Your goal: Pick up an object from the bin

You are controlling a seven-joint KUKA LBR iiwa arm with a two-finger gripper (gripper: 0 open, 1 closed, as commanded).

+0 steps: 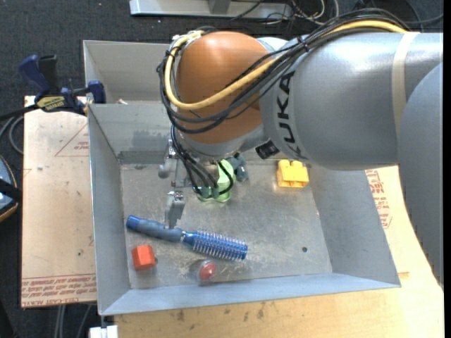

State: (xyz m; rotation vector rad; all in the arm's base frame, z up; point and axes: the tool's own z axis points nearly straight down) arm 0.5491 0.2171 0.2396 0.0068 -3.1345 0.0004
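Looking down on the bin (106,203) from above, I see the arm (352,97) come in from the right and cover much of the back half. Its orange cover (215,83), with black and yellow cables (184,111) looped round it, hangs over the middle of the bin. The gripper (201,183) is just below this cover, low over the floor of the bin. The cover and the cables hide much of it, so I cannot tell if the pincer is spread or pressed together. The green thing (223,182), pale and see-through, lies right at the gripper, about in the middle of the bin; I cannot tell if it is pinched or only lies beside. A metal part of the gripper reaches down on the left, near the handle of the brush (192,239). This blue brush lies across the floor in front of the gripper, bristles to the right. A red block (144,256) sits near the front left corner, just beside the brush handle. A small red thing (206,270) lies by the front wall, below the bristles. A yellow block (292,173) rests to the right of the gripper, apart from it, close under the arm.
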